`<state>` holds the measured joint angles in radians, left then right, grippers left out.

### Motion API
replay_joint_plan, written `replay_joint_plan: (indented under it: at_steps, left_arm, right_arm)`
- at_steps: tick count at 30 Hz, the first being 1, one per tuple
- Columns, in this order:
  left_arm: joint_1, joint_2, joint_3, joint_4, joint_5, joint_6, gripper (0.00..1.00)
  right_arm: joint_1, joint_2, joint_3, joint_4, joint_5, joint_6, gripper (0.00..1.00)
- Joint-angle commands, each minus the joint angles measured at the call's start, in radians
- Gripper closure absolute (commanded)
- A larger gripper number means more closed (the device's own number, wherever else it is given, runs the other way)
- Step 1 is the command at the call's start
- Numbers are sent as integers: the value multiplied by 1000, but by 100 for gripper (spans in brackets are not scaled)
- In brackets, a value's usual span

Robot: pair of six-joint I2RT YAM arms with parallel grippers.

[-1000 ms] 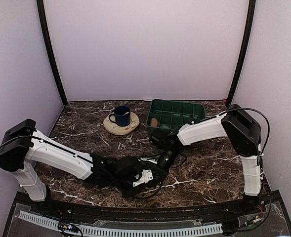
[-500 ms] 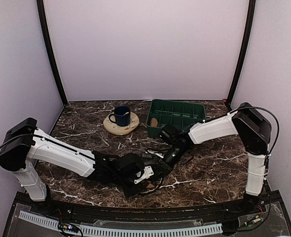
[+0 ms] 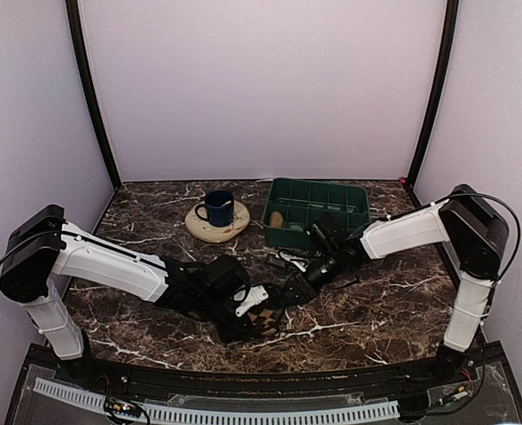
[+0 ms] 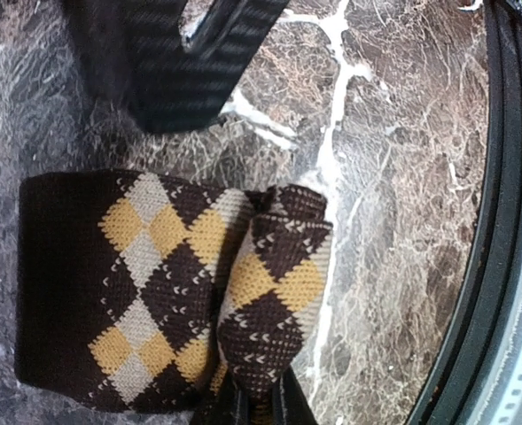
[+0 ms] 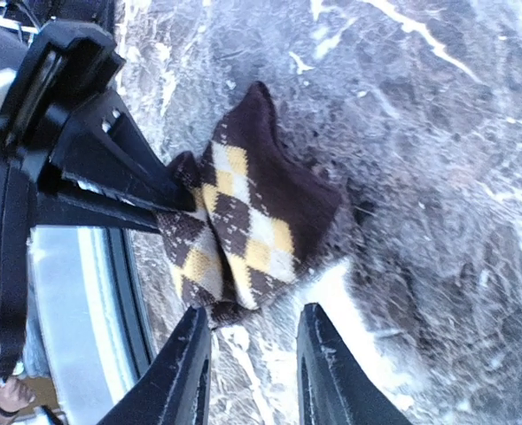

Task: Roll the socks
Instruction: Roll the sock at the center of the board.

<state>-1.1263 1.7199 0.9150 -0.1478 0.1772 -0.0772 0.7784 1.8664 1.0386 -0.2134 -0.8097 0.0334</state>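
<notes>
The dark brown argyle sock (image 4: 145, 283) lies partly rolled on the marble near the table's front edge (image 3: 265, 316). My left gripper (image 4: 262, 405) is shut on its folded end (image 4: 274, 292) and shows in the right wrist view as black fingers (image 5: 110, 168) at the sock (image 5: 252, 221). My right gripper (image 5: 253, 350) is open a short way back from the sock, nothing between its fingers. From above it hangs just right of the sock (image 3: 312, 276). The tan sock (image 3: 276, 219) sits as a small bundle in the green bin's left corner.
The green divided bin (image 3: 331, 190) stands at the back centre-right. A dark blue mug (image 3: 217, 207) rests on a round wooden coaster (image 3: 214, 230) at the back left. The table's black front rail (image 4: 500, 266) runs close beside the sock.
My right gripper has opened a little and drawn back to the right, away from the sock. The left gripper still holds the fold, and the sock now shows from above.
</notes>
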Motion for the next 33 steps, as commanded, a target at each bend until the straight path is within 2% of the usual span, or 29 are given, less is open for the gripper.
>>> replay_joint_plan:
  at_steps: [1, 10, 14, 18, 25, 33]
  left_arm:
    - [43, -17, -25, -134, 154, -36, 100]
    - [144, 45, -4, -175, 405, -46, 100]
    - [180, 84, 3, -188, 506, -50, 100]
    - [204, 126, 20, -216, 550, -52, 100]
    - [252, 155, 22, -224, 628, -68, 100]
    - [298, 168, -2, -205, 698, -74, 100]
  right_arm:
    - [-4, -71, -57, 123, 90, 22, 70]
    - [25, -239, -219, 263, 317, 1, 70]
    - [100, -308, -265, 275, 450, -56, 69]
    - [204, -350, -292, 299, 578, -112, 68]
    - [363, -339, -282, 296, 742, -203, 66]
    - [480, -267, -244, 268, 826, -271, 65]
